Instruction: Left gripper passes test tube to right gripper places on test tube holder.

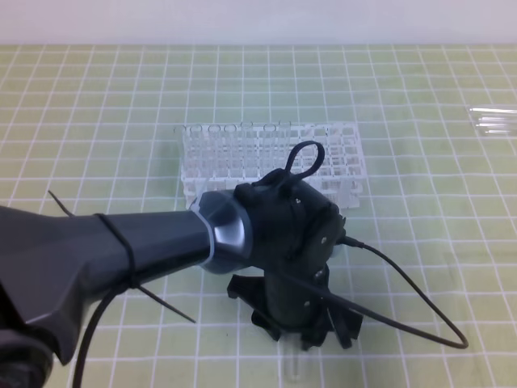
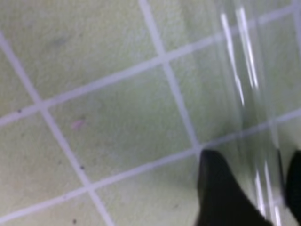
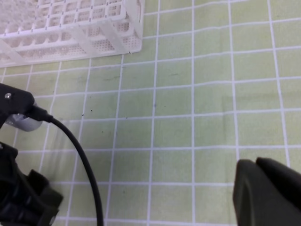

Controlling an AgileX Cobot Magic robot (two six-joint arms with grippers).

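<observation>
The left gripper (image 1: 305,339), black-jawed on a dark grey arm, is lowered to the green gridded mat in front of the white plastic lattice test tube holder (image 1: 343,174). In the left wrist view its two black fingertips (image 2: 221,193) stand on either side of the slim clear glass test tube (image 2: 247,117), which lies on the mat; the jaws bracket the glass but whether they already pinch it I cannot tell. In the high view only the tube's end (image 1: 294,368) peeks out below the gripper.

The tube looks light, rigid, smooth and breakable: it will likely slip under a loose hold and crack under a hard one. Taking it near the middle seems wise, leaving one end free for the handover.

The holder stands behind the left gripper, its rear rows seemingly carrying a few clear tubes, though they are too faint to count; the near holes look vacant. Far to the holder's right, more spare clear tubes (image 1: 494,121) lie at the mat's edge.

The right gripper (image 3: 263,188) hangs to the right of the holder, clenched on nothing.
</observation>
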